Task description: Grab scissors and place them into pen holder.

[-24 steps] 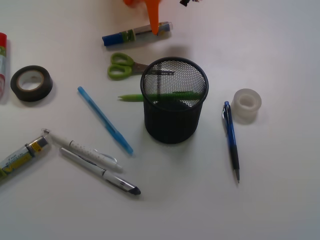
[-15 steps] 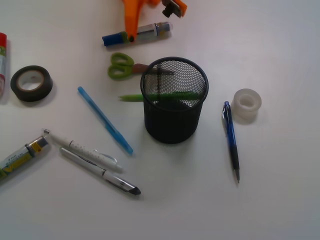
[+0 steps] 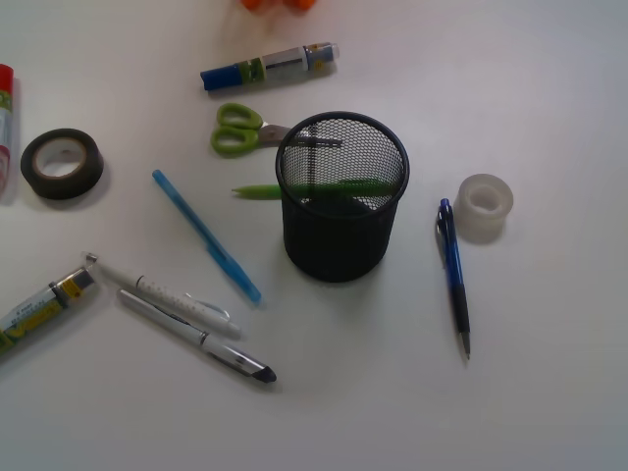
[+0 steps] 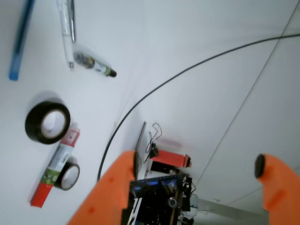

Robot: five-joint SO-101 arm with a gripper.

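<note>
Nearest the camera in the front view, on the white tabletop (image 3: 549, 412): a silver-and-black pen (image 3: 196, 337) and a white pen (image 3: 162, 291) lying side by side at left, a yellow-labelled marker (image 3: 44, 302) beyond them at the left edge. Farther in, a light-blue pen (image 3: 205, 235) on a diagonal, and at right a dark-blue pen (image 3: 453, 275) with a clear tape roll (image 3: 483, 205) just beyond its far end. At centre, the pen holder (image 3: 340, 201), upright, nothing from the task in it yet. Behind it, a thin green pen (image 3: 257, 191), partly seen through the mesh. Just past the holder's far-left rim, the scissors (image 3: 238, 129), flat on the tabletop, long axis left to right: lime handles to the left, blades pointing right and running behind the rim. Far left, a black tape roll (image 3: 61, 164) and a red glue stick (image 3: 6, 108). Beyond the scissors, a blue-capped marker (image 3: 268, 66). At the very far edge, only an orange sliver of the gripper (image 3: 278, 4) in sight; from the wrist view, gripper (image 4: 197, 183) spread wide with nothing between its orange fingers (image 4: 112, 187). Key relation, then: scissors nearer the camera than the gripper and slightly left of it, so likely a reach toward the near side past the marker, jaws set across the scissors' left-right axis.
</note>
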